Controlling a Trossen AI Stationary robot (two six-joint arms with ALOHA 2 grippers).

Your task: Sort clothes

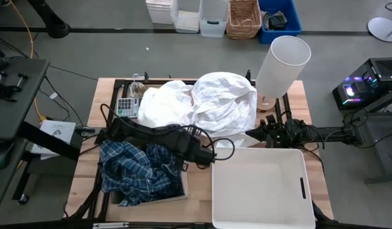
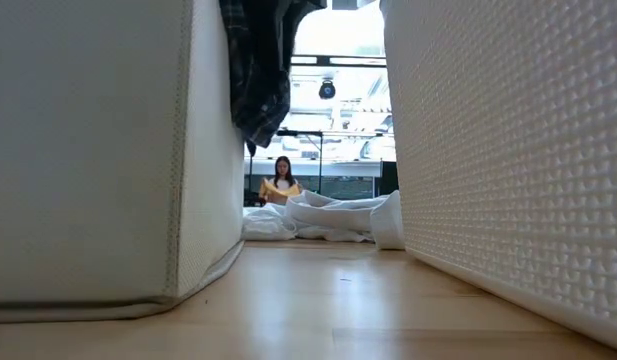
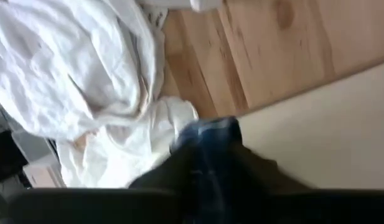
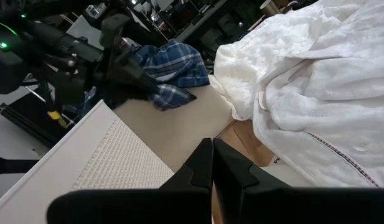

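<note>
The blue-and-white plaid shirt (image 1: 135, 170) lies heaped in a deep open box at the table's near left. One part of it is drawn toward the white plastic bin (image 1: 259, 191). My left gripper (image 1: 207, 156) is shut on that part, at the bin's far left corner. In the low view the shirt (image 2: 256, 75) hangs down between two white walls. Plain white clothes (image 1: 196, 105) lie piled at the far middle of the table. My right gripper (image 4: 212, 163) is shut and empty, beside the white pile (image 4: 316, 87) at the table's right (image 1: 250, 135). No grey or green garment shows. My left gripper pinches a bunched bit of the plaid shirt (image 3: 210, 132) between its two fingers; how many layers, I cannot tell. The arm reaches from the table's left, over the shirt. The held part (image 4: 173, 93) is lifted, and the rest (image 1: 129, 175) trails back into the box.
A white cylindrical lampshade (image 1: 281, 63) stands at the far right corner. A calculator (image 1: 126, 105) and a small glass thing (image 1: 137, 86) lie at the far left. Bare table shows between the white pile and the bin (image 3: 272, 56). A person (image 2: 282, 180) sits far behind the table.
</note>
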